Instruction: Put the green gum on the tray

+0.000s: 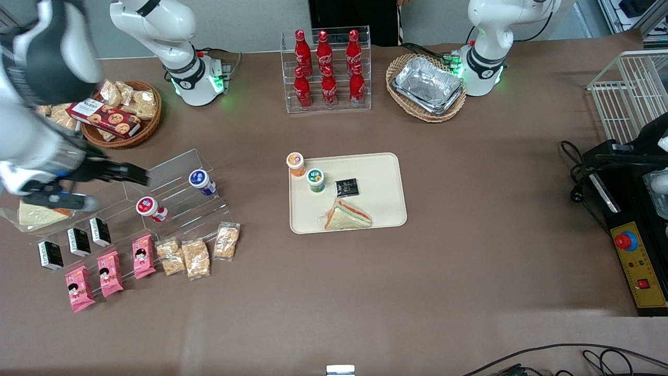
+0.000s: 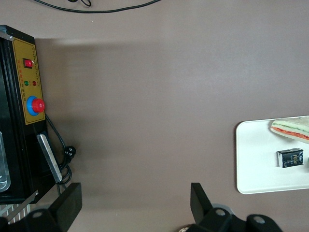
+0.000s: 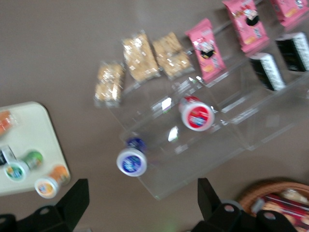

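The green gum (image 1: 315, 179), a green bottle with a white cap, stands upright on the beige tray (image 1: 386, 209), beside the orange bottle (image 1: 296, 163). It also shows in the right wrist view (image 3: 21, 166), standing on the tray (image 3: 29, 130). The tray's corner shows in the left wrist view (image 2: 251, 159). My right gripper (image 1: 121, 191) hovers open and empty above the clear stepped stand (image 1: 177, 193), well away from the tray toward the working arm's end. In the right wrist view the gripper (image 3: 140, 203) has its fingers (image 3: 72, 198) wide apart with nothing between them.
A sandwich (image 1: 347, 216) and a black packet (image 1: 346, 187) also lie on the tray. A blue bottle (image 1: 201, 182) and a red bottle (image 1: 151, 208) sit on the stand, with snack bags (image 1: 190, 256) in front. A cola rack (image 1: 326, 68) and two baskets stand farther from the camera.
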You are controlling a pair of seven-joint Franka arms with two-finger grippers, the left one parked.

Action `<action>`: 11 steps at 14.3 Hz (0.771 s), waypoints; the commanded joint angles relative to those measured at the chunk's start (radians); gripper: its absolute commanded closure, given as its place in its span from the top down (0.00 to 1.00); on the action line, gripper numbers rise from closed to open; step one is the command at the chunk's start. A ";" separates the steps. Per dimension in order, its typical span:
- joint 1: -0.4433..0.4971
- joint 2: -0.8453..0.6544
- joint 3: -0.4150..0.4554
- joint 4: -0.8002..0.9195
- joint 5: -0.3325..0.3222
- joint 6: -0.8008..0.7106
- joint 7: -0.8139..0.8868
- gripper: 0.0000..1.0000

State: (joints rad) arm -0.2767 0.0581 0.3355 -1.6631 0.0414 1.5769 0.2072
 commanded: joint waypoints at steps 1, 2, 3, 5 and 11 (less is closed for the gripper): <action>-0.131 0.022 0.002 0.091 0.038 -0.106 -0.188 1.00; -0.148 0.023 -0.001 0.097 0.029 -0.094 -0.271 1.00; -0.165 0.023 -0.004 0.112 0.023 -0.074 -0.337 1.00; -0.179 0.026 -0.015 0.112 0.020 -0.058 -0.359 1.00; 0.028 0.028 -0.292 0.117 0.018 -0.038 -0.358 1.00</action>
State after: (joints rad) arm -0.3726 0.0712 0.1842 -1.5753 0.0480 1.5350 -0.1407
